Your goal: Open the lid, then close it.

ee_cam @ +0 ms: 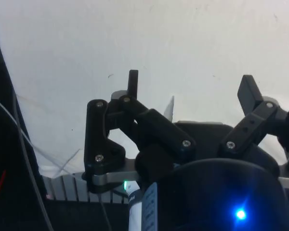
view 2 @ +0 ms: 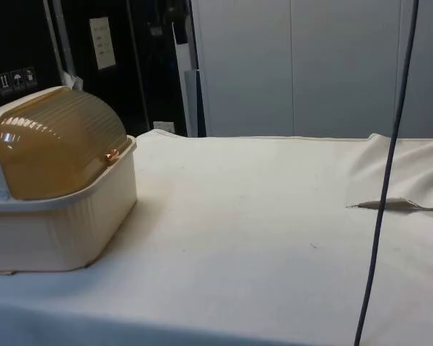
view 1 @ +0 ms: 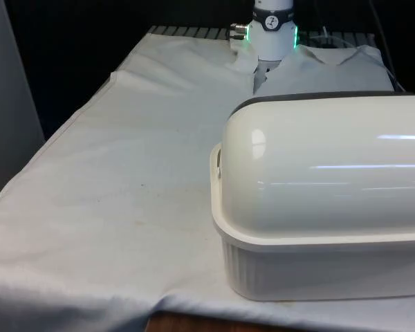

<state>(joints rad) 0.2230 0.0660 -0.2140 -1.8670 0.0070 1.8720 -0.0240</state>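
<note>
The pincer [ee_cam: 191, 89] hangs with its fingers [ee_cam: 133, 82] spread wide, holding nothing, above the white cloth [ee_cam: 149, 43].

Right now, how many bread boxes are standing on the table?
1. The bread box stands on the white cloth at the front view's right; in the side view its amber lid is closed. Nothing seems hidden behind it.

The bread box [view 1: 325, 207] is seen close up from its back in the front view, and from its lidded side [view 2: 61, 180] in the side view. The white cloth [ee_cam: 159, 43] is looked down upon from the wrist.
</note>
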